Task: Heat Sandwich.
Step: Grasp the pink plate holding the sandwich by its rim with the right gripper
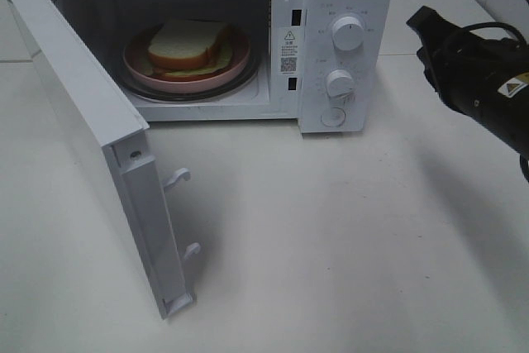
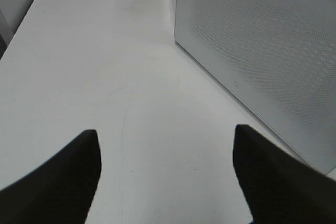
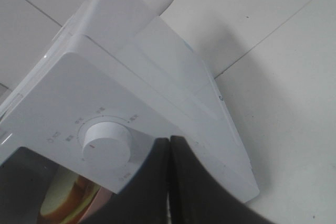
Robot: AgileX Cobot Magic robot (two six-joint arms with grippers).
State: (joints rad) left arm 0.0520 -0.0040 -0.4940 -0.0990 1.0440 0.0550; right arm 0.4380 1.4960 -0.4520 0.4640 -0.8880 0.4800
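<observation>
the microwave stands on a white table with its door swung wide open toward the front left. inside the microwave sits the sandwich, white bread with a tan crust, lying on a round pink plate that rests on the glass turntable. on the microwave's control panel are two round white knobs, the upper knob above the lower knob.

the right gripper hangs in the air to the right of the microwave, level with the upper part of the control panel and apart from it. its two black fingers are pressed together with nothing between them. in the right wrist view the upper knob shows just beyond the fingertips, along with a sliver of the sandwich through the microwave's opening.

the left gripper is out of the high camera's sight. its wrist view shows it low over the bare table beside a white dotted panel of the microwave. its fingers are spread wide and hold nothing.
</observation>
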